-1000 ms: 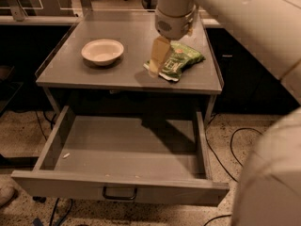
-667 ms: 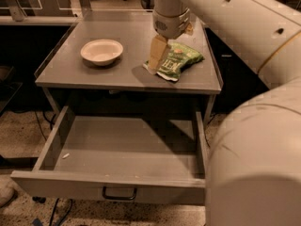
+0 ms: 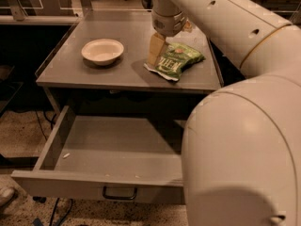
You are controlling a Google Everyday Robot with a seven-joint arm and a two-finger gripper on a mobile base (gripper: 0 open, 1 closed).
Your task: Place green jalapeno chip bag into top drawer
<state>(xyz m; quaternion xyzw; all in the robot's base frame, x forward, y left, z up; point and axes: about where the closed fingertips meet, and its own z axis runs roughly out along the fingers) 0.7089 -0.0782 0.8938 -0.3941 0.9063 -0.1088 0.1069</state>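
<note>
Pincer [image 3: 155,59] at green jalapeno chip bag [image 3: 181,60], cream bowl [image 3: 102,51] apart.

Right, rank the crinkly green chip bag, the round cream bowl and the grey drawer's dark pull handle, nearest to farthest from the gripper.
The gripper hangs over the grey tabletop.
1. crinkly green chip bag: right beside the gripper.
2. round cream bowl: across the tabletop, toward the picture's left.
3. dark pull handle: below, on the open grey drawer, at its front panel.
</note>
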